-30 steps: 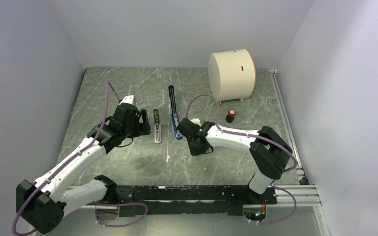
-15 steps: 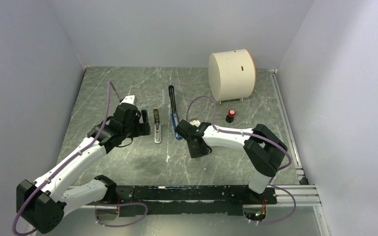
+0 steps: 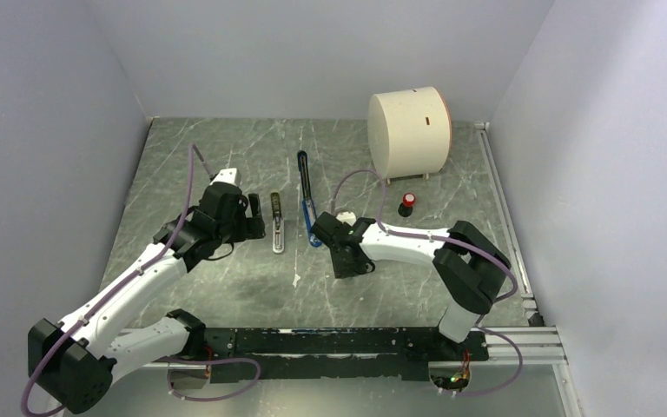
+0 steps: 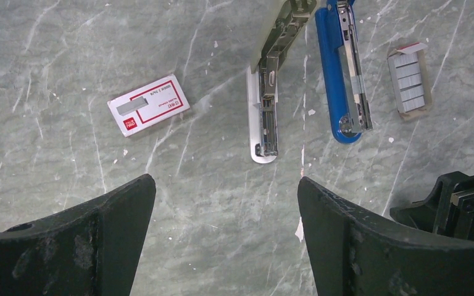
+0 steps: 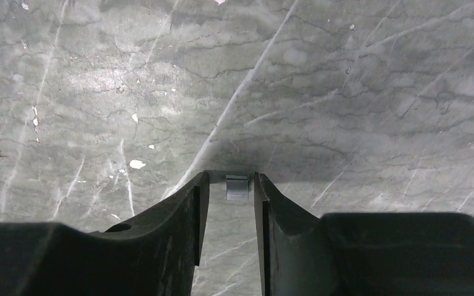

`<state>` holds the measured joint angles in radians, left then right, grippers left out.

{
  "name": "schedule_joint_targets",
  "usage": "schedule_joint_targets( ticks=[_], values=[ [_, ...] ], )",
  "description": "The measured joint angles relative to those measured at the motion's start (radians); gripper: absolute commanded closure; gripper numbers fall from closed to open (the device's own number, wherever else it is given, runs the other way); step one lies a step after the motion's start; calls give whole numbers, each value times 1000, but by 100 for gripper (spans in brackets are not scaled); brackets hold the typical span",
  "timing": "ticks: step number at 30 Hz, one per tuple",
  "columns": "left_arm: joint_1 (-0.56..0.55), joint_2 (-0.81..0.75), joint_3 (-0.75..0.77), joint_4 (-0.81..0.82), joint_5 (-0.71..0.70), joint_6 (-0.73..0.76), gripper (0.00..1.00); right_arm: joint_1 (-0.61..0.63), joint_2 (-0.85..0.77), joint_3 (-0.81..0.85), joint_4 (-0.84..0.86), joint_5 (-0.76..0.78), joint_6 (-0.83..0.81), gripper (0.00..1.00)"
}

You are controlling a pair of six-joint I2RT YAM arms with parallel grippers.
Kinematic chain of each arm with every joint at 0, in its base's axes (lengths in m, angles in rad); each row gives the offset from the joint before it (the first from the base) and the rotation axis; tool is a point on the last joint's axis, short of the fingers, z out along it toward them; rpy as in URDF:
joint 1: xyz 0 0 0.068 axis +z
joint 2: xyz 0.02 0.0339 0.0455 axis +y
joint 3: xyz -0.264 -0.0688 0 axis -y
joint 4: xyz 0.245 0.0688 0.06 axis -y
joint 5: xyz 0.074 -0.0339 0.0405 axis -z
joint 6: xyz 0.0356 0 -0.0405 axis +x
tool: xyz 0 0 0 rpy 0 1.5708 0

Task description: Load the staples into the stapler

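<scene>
The blue stapler (image 3: 310, 215) lies open on the table, its thin black arm (image 3: 302, 169) stretched toward the back. It also shows in the left wrist view (image 4: 339, 74). A small block of staples (image 5: 237, 187) sits between the tips of my right gripper (image 5: 231, 182), with a gap on each side. The jaws stand narrowly apart, close to the table. In the top view my right gripper (image 3: 323, 231) is at the stapler's near end. My left gripper (image 4: 225, 228) is wide open and empty, hovering near the stapler; in the top view it (image 3: 257, 217) is to the stapler's left.
A second, silvery-grey stapler (image 4: 265, 117) lies left of the blue stapler. A white and red staple box (image 4: 148, 105) lies further left. A small tray of staple strips (image 4: 410, 80) lies right of the stapler. A cream drum (image 3: 408, 130) and a red-capped object (image 3: 407, 204) stand at the back right.
My right gripper has shifted slightly left toward the stapler's near end. The left arm has barely moved.
</scene>
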<state>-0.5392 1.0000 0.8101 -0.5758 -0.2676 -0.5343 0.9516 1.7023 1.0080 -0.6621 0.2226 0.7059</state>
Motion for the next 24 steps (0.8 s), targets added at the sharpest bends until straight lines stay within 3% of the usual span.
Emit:
schedule_joint_targets(
  ticks=[24],
  values=[
    [0,-4,-9,1,-3,-24,10,-31,-35,-47,58,-29,21,82]
  ],
)
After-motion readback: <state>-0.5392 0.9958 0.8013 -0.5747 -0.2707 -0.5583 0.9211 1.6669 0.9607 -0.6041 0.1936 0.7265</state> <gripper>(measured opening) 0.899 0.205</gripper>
